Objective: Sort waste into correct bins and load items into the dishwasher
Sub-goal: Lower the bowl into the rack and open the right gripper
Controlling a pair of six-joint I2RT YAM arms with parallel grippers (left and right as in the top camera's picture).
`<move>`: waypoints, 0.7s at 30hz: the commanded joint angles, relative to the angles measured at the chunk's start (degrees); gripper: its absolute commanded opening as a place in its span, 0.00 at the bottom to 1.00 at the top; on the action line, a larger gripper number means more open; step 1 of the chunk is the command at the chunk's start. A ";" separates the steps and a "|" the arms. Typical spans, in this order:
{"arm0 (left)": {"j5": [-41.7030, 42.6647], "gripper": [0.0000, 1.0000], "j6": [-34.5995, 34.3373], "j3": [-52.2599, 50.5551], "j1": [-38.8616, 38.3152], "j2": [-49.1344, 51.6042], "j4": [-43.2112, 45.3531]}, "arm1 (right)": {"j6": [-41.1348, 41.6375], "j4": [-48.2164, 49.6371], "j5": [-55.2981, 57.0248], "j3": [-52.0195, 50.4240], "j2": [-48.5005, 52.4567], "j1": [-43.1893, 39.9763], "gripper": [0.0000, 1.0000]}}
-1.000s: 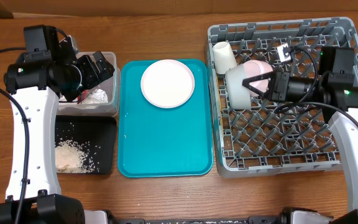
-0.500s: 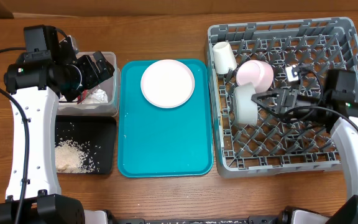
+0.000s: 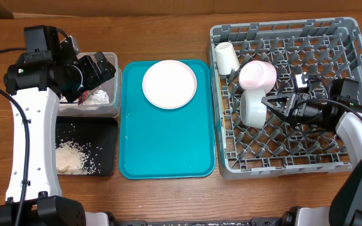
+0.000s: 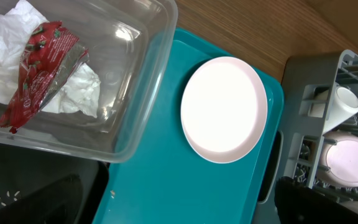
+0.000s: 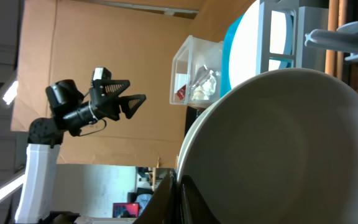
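My right gripper is shut on the rim of the whitish-grey bowl, which lies on its side in the grey dish rack. The pink bowl and the cream cup also sit in the rack. The round plate lies on the teal tray. My left gripper is open and empty above the clear tub, which holds the napkin and the red wrapper. Rice lies in the black tray.
The rack fills the right side of the wooden table, with upright pegs around the bowls. The teal tray lies in the middle. The tub and the black tray stand along the left, under the left arm.
My right gripper has carried the whitish-grey bowl from beside the pink bowl toward the front of the rack. The left arm has not moved.
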 commanded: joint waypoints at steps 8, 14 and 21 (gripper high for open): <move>0.42 1.00 0.66 0.59 0.20 0.09 0.02 | -2.01 0.09 4.02 -0.35 1.95 -2.75 0.04; 0.42 1.00 0.66 0.59 0.20 0.09 0.04 | -2.03 0.90 4.22 -0.35 1.95 -5.77 0.30; 0.42 1.00 0.63 0.59 0.20 0.09 0.02 | -1.97 2.67 4.20 -0.35 1.95 -9.88 0.62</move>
